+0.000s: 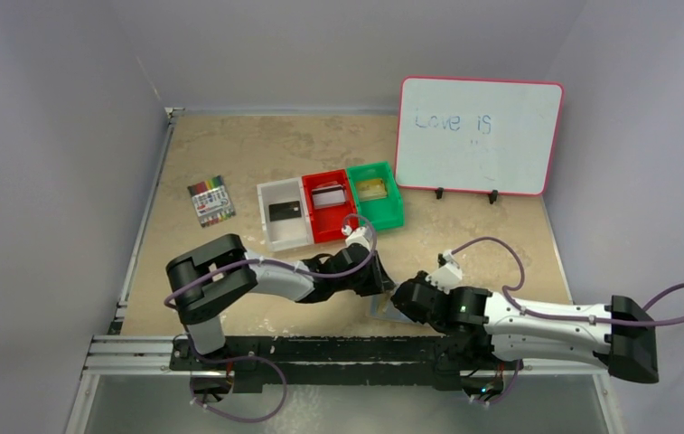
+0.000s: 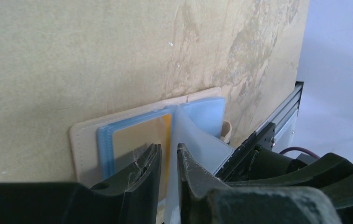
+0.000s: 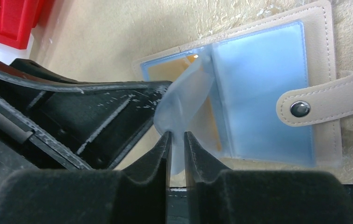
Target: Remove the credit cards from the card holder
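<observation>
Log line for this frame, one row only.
stage: card extraction | card holder: open | right pincer: pinching clear sleeve | left pincer: at orange card, grip unclear

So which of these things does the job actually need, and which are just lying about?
Job: card holder, orange card inside it, black card, silver card, gold card, their white bin, red bin, green bin.
Lying about: marker pack, whiteboard.

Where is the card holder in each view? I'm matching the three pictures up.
Top external: the card holder is a pale sliver, mostly hidden, low centre.
Left wrist: card holder lies open, lower centre.
Right wrist: card holder fills the upper right.
Shared landmark: its raised clear sleeve, in both wrist views only.
</observation>
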Robot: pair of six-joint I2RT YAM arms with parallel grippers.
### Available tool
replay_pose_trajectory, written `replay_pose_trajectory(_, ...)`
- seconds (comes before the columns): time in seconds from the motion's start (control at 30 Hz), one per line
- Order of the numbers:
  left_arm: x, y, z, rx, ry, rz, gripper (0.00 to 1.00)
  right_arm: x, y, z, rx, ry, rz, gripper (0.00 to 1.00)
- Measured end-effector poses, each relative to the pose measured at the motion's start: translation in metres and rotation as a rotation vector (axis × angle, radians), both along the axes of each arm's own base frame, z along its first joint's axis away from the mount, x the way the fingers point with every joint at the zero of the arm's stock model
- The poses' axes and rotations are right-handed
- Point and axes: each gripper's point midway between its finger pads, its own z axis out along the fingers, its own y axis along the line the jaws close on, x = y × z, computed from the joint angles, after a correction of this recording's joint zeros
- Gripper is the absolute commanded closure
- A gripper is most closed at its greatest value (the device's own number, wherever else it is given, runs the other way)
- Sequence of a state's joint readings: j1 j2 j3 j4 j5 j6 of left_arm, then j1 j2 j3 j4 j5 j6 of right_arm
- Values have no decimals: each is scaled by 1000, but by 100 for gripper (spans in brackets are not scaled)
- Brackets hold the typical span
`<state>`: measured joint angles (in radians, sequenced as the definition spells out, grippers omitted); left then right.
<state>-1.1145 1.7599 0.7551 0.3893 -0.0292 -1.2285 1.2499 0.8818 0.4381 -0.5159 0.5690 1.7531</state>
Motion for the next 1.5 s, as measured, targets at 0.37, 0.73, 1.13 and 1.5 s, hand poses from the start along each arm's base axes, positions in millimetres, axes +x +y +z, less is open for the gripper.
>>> replay_pose_trajectory(0.37, -3, -10, -6, 27, -2, -51, 85, 3, -4, 31, -35, -30, 17, 53)
replay_pose_trajectory(0.73, -35, -31, 7, -23, 12, -172, 86, 8, -34, 60, -66, -37, -127, 47)
replay_pose_trajectory(1.13, -57, -55, -15, 2, 49, -269, 88, 7, -44, 62, -38, -46, -166, 46)
replay_pose_trajectory(1.5, -49, -51, -11, 13, 1, -223, 85, 7, -39, 58, -15, -54, -136, 58)
